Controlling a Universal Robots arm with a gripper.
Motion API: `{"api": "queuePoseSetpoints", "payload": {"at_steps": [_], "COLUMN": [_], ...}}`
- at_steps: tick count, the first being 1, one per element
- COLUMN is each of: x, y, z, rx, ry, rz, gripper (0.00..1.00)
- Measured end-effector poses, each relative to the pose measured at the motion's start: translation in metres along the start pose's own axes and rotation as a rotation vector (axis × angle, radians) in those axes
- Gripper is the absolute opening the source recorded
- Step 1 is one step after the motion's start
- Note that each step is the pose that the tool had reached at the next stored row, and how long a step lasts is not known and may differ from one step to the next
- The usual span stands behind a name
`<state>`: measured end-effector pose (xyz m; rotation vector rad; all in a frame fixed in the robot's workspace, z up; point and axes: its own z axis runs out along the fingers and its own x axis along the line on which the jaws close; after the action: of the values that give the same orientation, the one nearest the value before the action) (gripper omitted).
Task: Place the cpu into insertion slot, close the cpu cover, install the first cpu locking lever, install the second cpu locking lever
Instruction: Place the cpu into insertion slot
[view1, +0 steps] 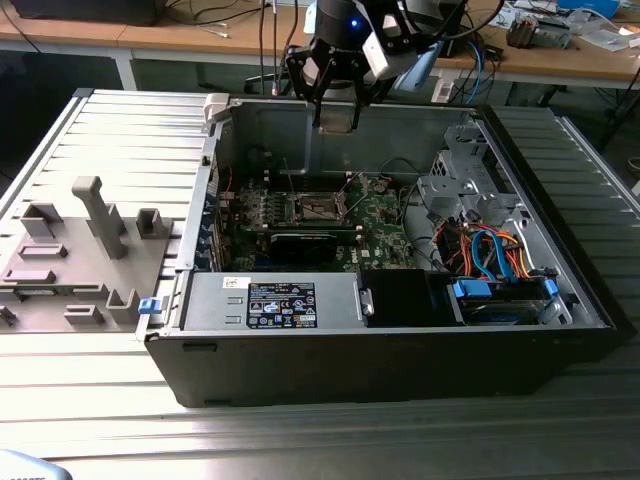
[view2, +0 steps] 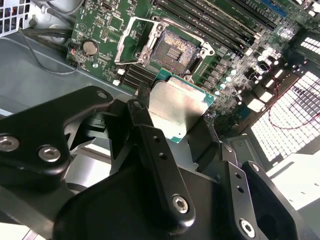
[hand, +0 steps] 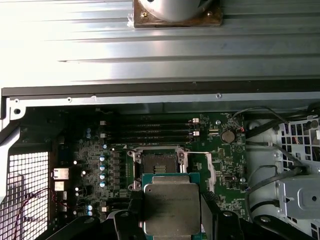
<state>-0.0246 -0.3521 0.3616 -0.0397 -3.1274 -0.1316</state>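
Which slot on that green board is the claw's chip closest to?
The small square dark socket with a silvery rim; in both wrist views it lies next to the held flat silver-grey square chip, with the long narrow black memory slots beyond.

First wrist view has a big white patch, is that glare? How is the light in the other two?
Yes: in the first wrist view the ribbed metal table glares to white, while the cpu shows a dull sheen; in the second wrist view the perforated case wall is washed out by light; in the exterior view the motherboard sits in shadow.
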Motion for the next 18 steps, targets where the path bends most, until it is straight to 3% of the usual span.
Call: {"api": "queuePoseSetpoints", "payload": {"at_steps": [18], "x": [0.0005], "y": [-0.0003], "z": [0.0039], "rx": [0.0], "ry": [0.0], "rz": [0.0], "gripper": [0.55]}}
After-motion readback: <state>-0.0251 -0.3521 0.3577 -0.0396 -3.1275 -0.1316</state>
